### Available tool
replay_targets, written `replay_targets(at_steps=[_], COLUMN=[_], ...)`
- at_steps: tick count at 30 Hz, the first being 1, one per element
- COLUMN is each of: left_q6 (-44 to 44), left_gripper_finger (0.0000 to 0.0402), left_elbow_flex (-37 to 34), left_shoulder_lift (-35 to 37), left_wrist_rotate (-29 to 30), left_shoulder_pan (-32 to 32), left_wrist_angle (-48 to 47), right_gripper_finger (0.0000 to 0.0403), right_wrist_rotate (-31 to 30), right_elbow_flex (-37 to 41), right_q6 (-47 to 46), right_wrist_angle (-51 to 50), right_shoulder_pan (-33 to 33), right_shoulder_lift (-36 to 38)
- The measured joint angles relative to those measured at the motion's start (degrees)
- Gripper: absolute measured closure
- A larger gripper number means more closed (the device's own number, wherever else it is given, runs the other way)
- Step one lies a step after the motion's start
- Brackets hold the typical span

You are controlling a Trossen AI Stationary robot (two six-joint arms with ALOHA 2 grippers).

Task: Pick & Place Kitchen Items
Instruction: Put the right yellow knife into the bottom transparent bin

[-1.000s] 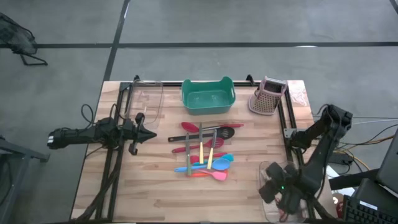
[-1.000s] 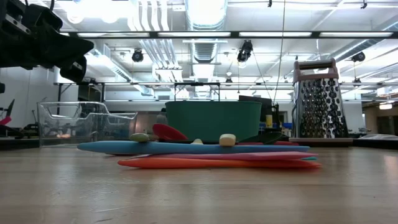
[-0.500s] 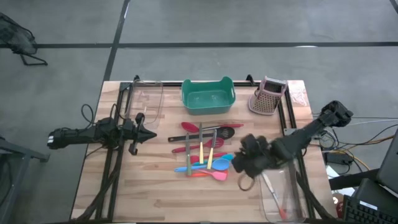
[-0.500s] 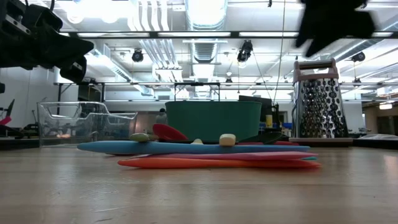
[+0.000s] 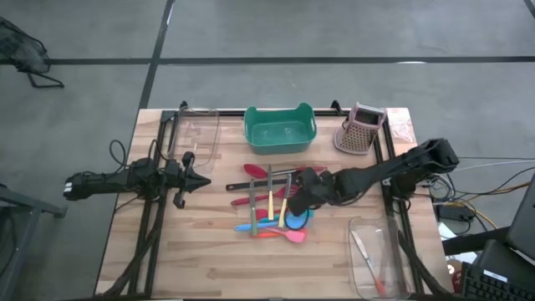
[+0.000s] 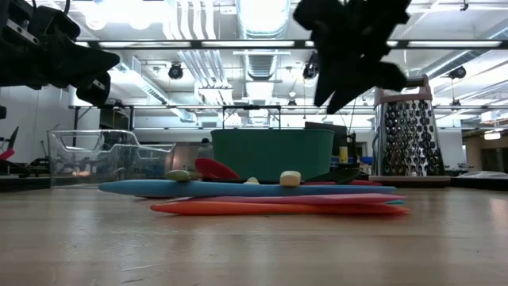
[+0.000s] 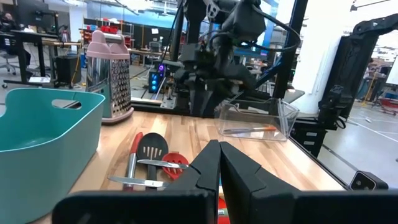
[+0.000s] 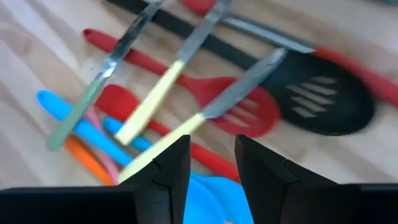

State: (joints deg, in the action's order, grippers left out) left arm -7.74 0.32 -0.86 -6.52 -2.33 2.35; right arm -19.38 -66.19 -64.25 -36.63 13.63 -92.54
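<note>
Hovering over the right end of the utensil pile, the right gripper (image 5: 308,191) has its two fingers (image 8: 166,168) spread apart with nothing between them. Directly under it lie the kitchen items (image 5: 274,201), heaped together in the middle of the worktop (image 5: 209,251): a black slotted turner (image 8: 329,102), a red slotted spoon (image 8: 242,112), two metal pieces with pale yellow handles (image 8: 155,99), and blue (image 8: 87,134), pink and orange spatulas at the near side of the heap. The gripper stands clear above them, touching none.

The left gripper (image 5: 189,179) waits near the worktop's left edge, well apart from the pile, its fingers (image 7: 208,168) pressed together and empty.

Toward the far edge stand a teal tub (image 5: 279,129) and a pinkish grater (image 5: 359,130). One clear container (image 5: 197,134) sits at the far left corner, and another (image 5: 376,263) at the near right corner holds a slim utensil.
</note>
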Motion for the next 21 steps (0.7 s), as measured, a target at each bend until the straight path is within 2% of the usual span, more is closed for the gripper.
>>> replay_targets(at_steps=[4,7,14,21], left_q6=[0.0,0.0,0.0,0.0], left_gripper_finger=[0.0387,0.0387,0.0387,0.0387], left_elbow_flex=[0.0,0.0,0.0,0.0], left_shoulder_lift=[-0.2,-0.5,-0.5,-0.5], left_wrist_rotate=[0.0,0.1,0.1,0.2], left_shoulder_pan=[0.0,0.0,0.0,0.0], left_wrist_angle=[-0.4,-0.4,-0.5,-0.5], right_gripper_finger=[0.0288,0.0278,0.0225,0.0182], right_wrist_rotate=[5.4,7.2,13.8,14.9], right_elbow_flex=[0.0,0.0,0.0,0.0], right_q6=[0.9,1.1,-1.3,-3.1], right_wrist_angle=[5.1,8.8,11.7,12.3], right_shoulder_pan=[-1.6,-2.6,-4.5,-4.7], right_shoulder_lift=[-3.8,-6.6,-12.5,-14.4])
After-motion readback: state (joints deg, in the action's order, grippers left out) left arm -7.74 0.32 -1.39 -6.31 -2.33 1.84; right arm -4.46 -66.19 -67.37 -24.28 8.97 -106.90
